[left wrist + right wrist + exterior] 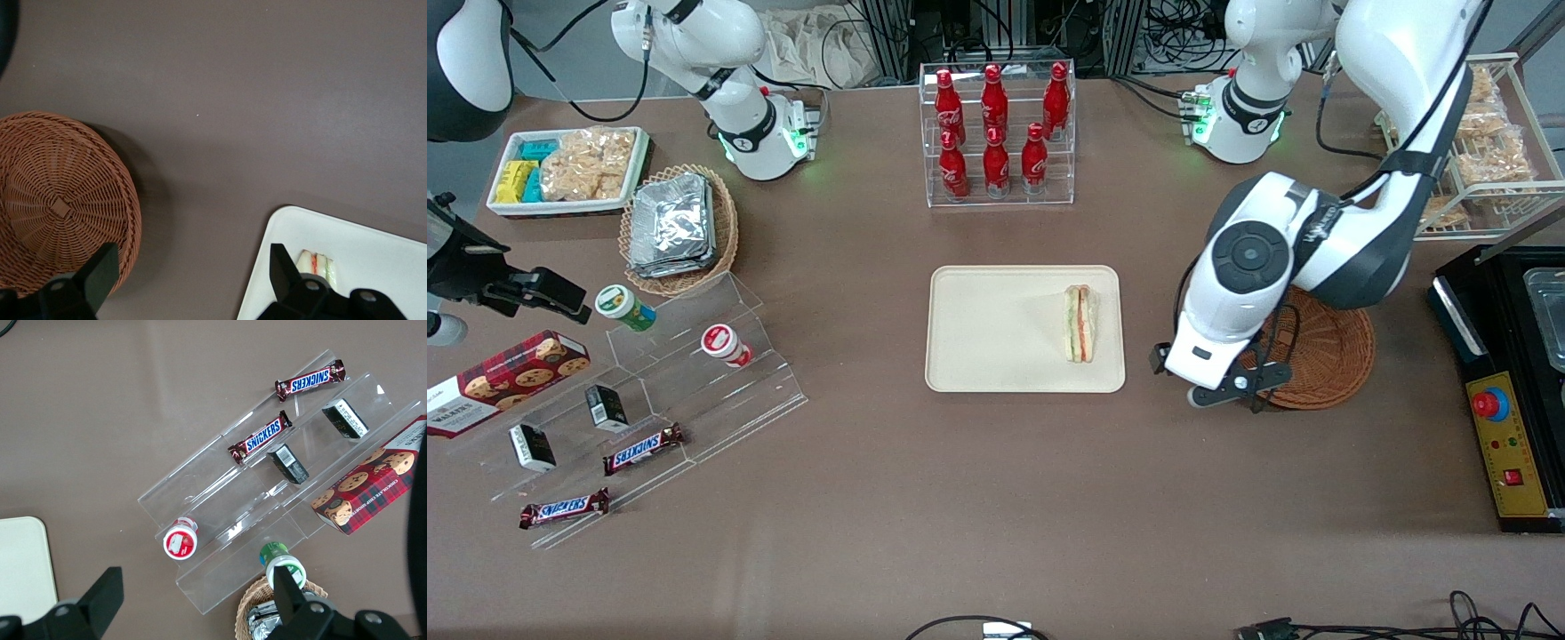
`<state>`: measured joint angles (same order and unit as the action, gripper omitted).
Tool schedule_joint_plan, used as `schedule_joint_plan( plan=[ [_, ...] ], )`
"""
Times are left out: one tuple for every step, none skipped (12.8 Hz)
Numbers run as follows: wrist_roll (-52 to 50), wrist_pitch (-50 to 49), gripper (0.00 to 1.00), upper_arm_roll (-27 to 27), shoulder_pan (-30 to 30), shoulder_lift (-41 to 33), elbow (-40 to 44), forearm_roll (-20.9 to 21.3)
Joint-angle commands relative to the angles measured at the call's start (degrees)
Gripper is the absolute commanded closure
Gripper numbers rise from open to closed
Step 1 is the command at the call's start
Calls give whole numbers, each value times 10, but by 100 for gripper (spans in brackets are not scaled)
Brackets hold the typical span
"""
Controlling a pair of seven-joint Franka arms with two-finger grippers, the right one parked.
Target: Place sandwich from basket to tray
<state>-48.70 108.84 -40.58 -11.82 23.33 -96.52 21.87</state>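
Note:
The sandwich (1080,323), a wrapped wedge with green, orange and red layers, lies on the cream tray (1005,329), near the tray's edge toward the working arm. The brown wicker basket (1325,356) is empty. The left arm's gripper (1232,391) hangs above bare table between tray and basket, at the basket's rim. In the left wrist view the gripper (193,280) is open and empty, with the basket (60,200) by one finger and the tray (373,247) with the sandwich (319,267) by the other.
A clear rack of red cola bottles (996,133) stands farther from the camera than the tray. A lighter basket of foil packets (679,229), a white snack dish (569,169) and acrylic steps (649,391) lie toward the parked arm's end. A black control box (1507,444) sits beside the brown basket.

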Motion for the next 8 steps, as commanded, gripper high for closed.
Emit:
schedule_joint_plan(
  plan=[
    [70,-44,0,-3,-35,-39,3,-38],
    [93,-59,0,-1,-45,-43,5,-44],
    [123,-64,0,13,-43,-61,8,-68],
    [155,-65,0,51,-32,-84,5,-95],
    [188,-72,0,91,-9,-107,3,-124],
    [224,-96,0,126,4,-125,3,-144],
    [266,-117,0,148,8,-143,3,-155],
    [300,-131,0,172,14,-160,1,-166]
  ],
)
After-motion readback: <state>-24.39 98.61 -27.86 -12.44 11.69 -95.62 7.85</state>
